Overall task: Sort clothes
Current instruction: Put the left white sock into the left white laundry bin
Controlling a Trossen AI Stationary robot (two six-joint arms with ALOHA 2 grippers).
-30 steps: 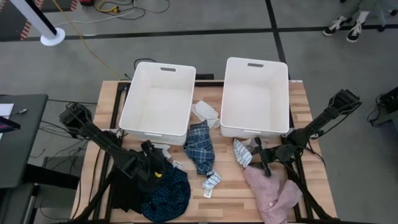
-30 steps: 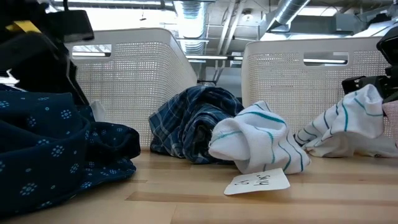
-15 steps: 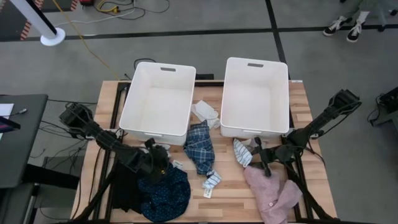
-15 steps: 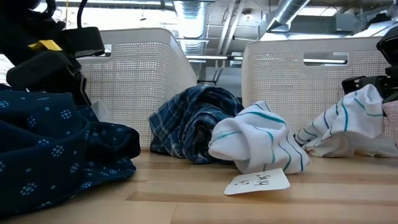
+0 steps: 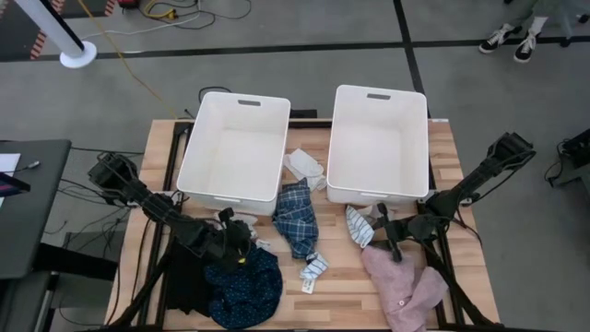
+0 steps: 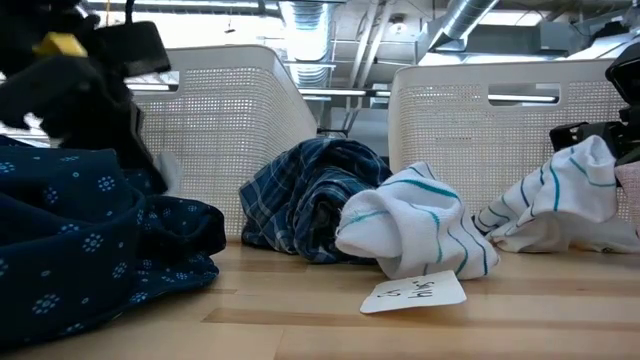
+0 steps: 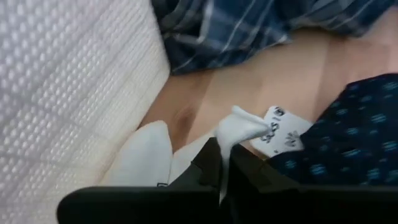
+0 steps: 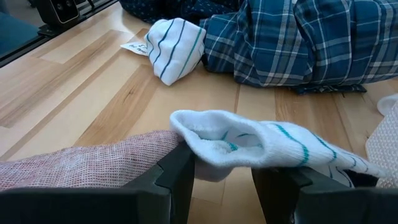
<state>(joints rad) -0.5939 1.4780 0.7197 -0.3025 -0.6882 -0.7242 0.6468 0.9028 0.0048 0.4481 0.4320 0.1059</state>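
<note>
My left gripper (image 5: 241, 237) is shut on a small white sock (image 7: 149, 155) on the table beside the near right corner of the left tub (image 5: 235, 148). The navy dotted garment (image 5: 244, 286) and a black one (image 5: 184, 277) lie just in front of it. My right gripper (image 5: 376, 228) is part open around a white teal-striped sock (image 8: 273, 146) in front of the right tub (image 5: 378, 143), with the pink garment (image 5: 401, 286) beside it. The blue plaid garment (image 5: 295, 217) and another striped sock (image 5: 313, 267) lie mid-table. My left gripper pinches a raised fold of the white sock (image 7: 231, 127) between its two fingers, coming slanting down from the table's left. The rest of the sock lies on the table against the tub wall. My right gripper has the striped sock's open end (image 8: 217, 149) between its two fingers (image 8: 180, 171), coming nearly level from the table's right. The sock droops away from the fingers, slack, with its lower end (image 6: 510, 225) on the table.
A paper tag (image 5: 263, 244) lies by the navy garment, another tag (image 6: 415, 292) by the mid-table striped sock. A white cloth (image 5: 304, 166) sits between the two tubs. Bare wood shows along the near edge between the navy and pink garments.
My left gripper has shifted a little toward the table's right, up to the near right corner of the left tub, and has turned at the wrist. The right arm and the clothes mid-table have kept still.
</note>
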